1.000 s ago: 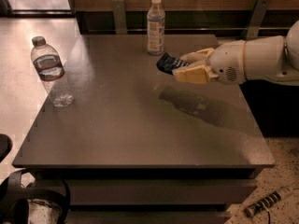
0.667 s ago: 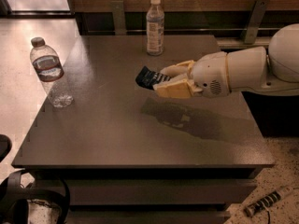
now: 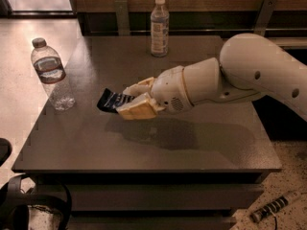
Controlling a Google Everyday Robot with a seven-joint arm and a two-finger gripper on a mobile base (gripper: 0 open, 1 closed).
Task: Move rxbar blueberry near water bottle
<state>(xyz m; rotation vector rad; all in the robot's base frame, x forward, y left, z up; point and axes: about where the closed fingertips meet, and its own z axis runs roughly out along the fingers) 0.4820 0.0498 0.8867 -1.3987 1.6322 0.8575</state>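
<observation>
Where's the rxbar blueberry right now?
In the camera view, the rxbar blueberry is clamped in the gripper just above the left-centre of the table. The water bottle stands a short way to its left.

No lettering legible — not on rxbar blueberry [image 3: 107, 101] in gripper [image 3: 126, 100] above the table [image 3: 81, 145].

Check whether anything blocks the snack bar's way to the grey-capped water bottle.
Nothing visible does. The tool holds the snack bar; only bare table lies between it and the water bottle. The white-capped bottle stands far back, off that path.
</observation>
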